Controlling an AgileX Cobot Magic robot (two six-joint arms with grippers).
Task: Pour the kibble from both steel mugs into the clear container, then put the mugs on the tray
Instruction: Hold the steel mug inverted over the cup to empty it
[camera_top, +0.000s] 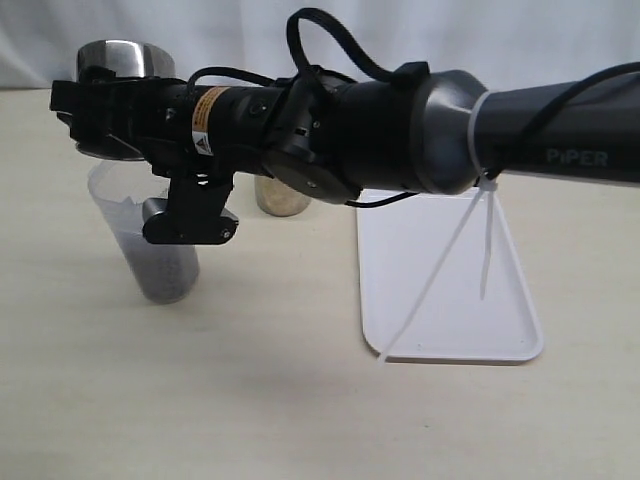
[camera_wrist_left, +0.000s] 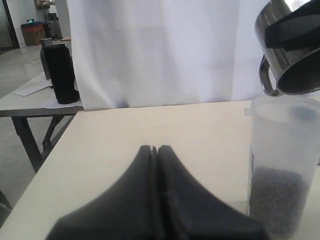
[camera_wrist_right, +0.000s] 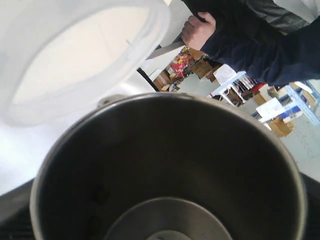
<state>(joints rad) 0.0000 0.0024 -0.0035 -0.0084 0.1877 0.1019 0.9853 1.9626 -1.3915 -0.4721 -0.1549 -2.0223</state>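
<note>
Nearest of all, at the bottom centre of the left wrist view, the left claw (camera_wrist_left: 154, 150) sits with its two pads pressed flat together and nothing in them, well above the bench (camera_top: 250, 400). It looks parked so as not to crowd the pour. Across the front of the exterior view the right arm (camera_top: 400, 130) reaches from the right edge to the upper left. There the right claw (camera_top: 95, 110) is clamped wide on a steel mug (camera_top: 125, 55), tipped so its mouth faces down into the clear container (camera_top: 115, 200). The right wrist view looks straight into that mug, and it's bare steel, not a pellet showing, so this pour looks finished. The kibble (camera_top: 170, 275) lies dark in the lower part of the container, left of centre. Over at lower right the tray (camera_top: 450, 330) lies flat with no mug on it. Further back at centre the second mug (camera_top: 282, 198) stands on the bench, mostly hidden by the arm, so its contents can't be told.
</note>
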